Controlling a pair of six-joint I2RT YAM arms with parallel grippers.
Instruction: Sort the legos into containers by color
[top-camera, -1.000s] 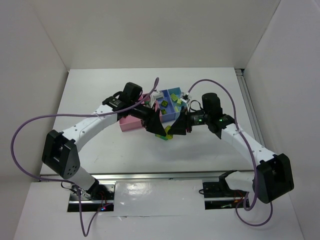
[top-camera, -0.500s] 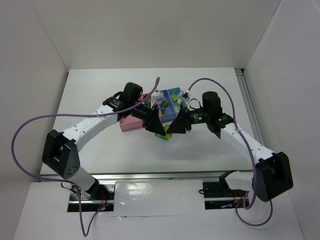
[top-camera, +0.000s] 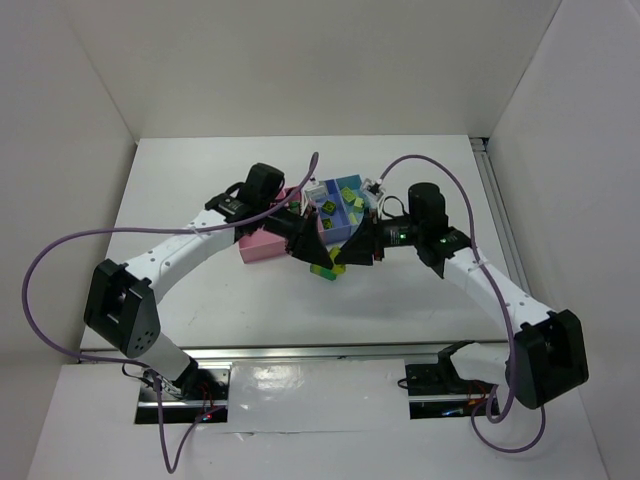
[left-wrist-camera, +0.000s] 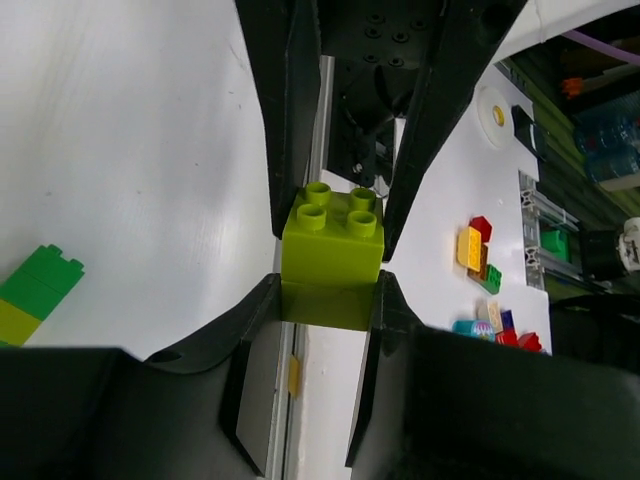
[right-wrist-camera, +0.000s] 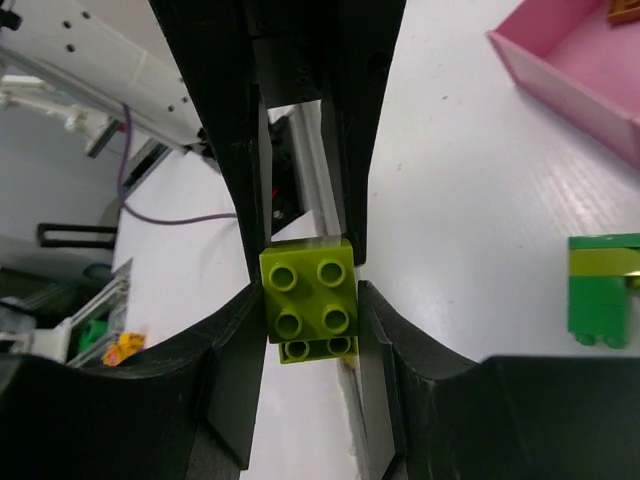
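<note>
1. between the two wrists, just in front of the tray (top-camera: 262, 247), i see a lime lego (left-wrist-camera: 332, 250) caught from both ends.
2. left gripper (left-wrist-camera: 325, 305): jaws narrowed onto the lego's lower part, fingers (left-wrist-camera: 255, 340) touching its sides.
3. right gripper (right-wrist-camera: 308, 315): clamped tight on the studded upper part.
4. a green-and-lime stack (right-wrist-camera: 600, 285) lies on the table (top-camera: 200, 300) nearby, apart from both grippers.
</note>
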